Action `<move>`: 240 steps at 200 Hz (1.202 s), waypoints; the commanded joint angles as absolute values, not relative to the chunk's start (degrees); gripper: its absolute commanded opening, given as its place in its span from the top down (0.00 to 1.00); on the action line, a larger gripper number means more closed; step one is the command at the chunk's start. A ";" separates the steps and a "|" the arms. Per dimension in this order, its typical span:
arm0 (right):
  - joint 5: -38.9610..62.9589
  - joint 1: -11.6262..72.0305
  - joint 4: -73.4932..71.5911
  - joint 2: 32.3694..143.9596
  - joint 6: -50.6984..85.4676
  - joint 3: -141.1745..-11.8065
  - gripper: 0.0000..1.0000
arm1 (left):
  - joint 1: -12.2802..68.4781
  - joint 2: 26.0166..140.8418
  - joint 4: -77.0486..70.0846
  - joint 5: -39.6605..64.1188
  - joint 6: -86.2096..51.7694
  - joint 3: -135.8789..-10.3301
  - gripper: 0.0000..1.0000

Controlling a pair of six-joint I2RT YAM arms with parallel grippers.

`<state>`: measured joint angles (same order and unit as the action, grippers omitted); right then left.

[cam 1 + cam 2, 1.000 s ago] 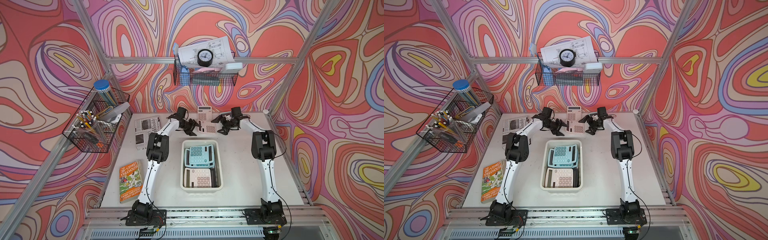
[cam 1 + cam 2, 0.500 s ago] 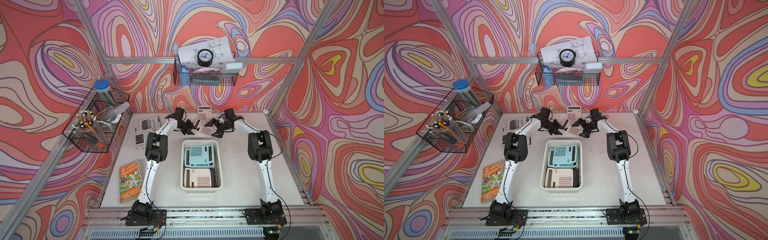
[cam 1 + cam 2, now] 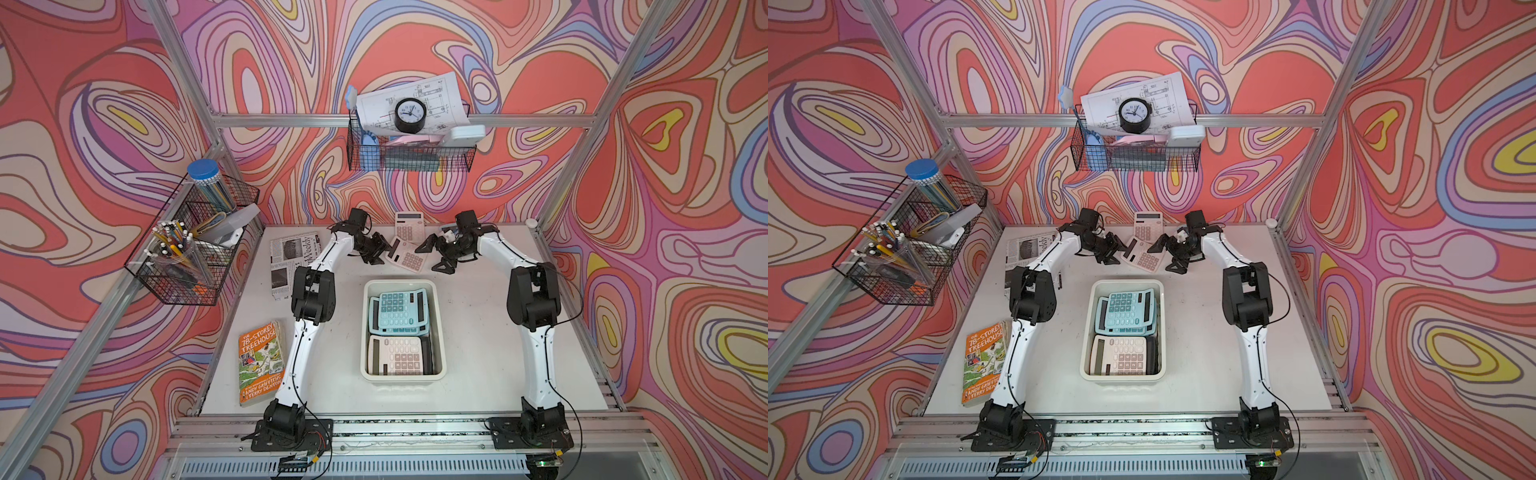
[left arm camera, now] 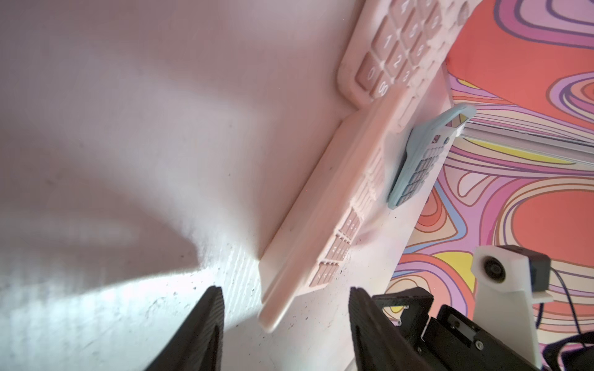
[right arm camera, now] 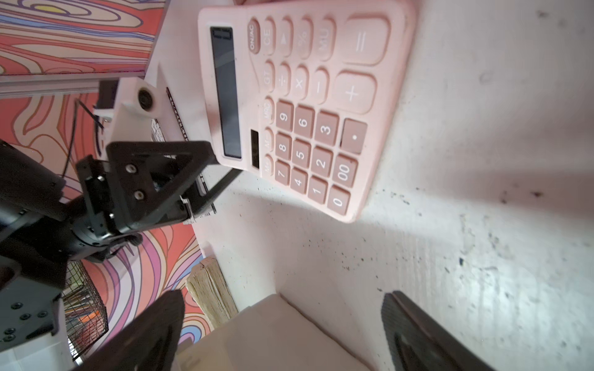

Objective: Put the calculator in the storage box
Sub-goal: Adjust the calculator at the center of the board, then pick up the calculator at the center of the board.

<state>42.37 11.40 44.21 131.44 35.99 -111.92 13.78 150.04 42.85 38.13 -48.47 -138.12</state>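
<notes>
A pink calculator lies tilted on the white table behind the storage box. The box is a cream tub holding blue calculators and a cream one. My left gripper is open at the calculator's display end. In the left wrist view a corner of the calculator sits between the fingertips with gaps on both sides. My right gripper is open just right of the calculator with nothing between its fingers. A corner of the box shows beyond them.
Another pink calculator lies at the back wall, partly overlapped by the tilted one. A blue calculator lies beside them. A newspaper and a book lie on the left. Black wire baskets hang on the frame.
My right gripper has risen a little, staying beside the pink calculator. The left gripper has stayed at the calculator's display end.
</notes>
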 commanded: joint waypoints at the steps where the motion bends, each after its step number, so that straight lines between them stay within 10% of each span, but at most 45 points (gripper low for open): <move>1: 40.40 11.34 50.29 127.89 31.62 -109.87 0.02 | 13.69 151.29 47.28 34.80 -42.44 -139.57 0.48; 104: 38.77 11.26 52.76 120.14 30.13 -101.96 0.02 | 15.81 153.09 45.79 32.87 -39.57 -141.97 0.65; 171: 38.18 11.25 52.69 117.68 30.52 -100.15 0.02 | 16.43 152.71 44.72 35.26 -40.21 -141.19 0.98; 240: 39.36 11.26 49.28 119.77 32.87 -103.69 0.02 | 16.52 139.70 40.63 37.45 -41.86 -127.80 1.00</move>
<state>38.79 11.38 51.62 119.04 31.90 -101.19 16.32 146.69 41.32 37.82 -40.95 -132.20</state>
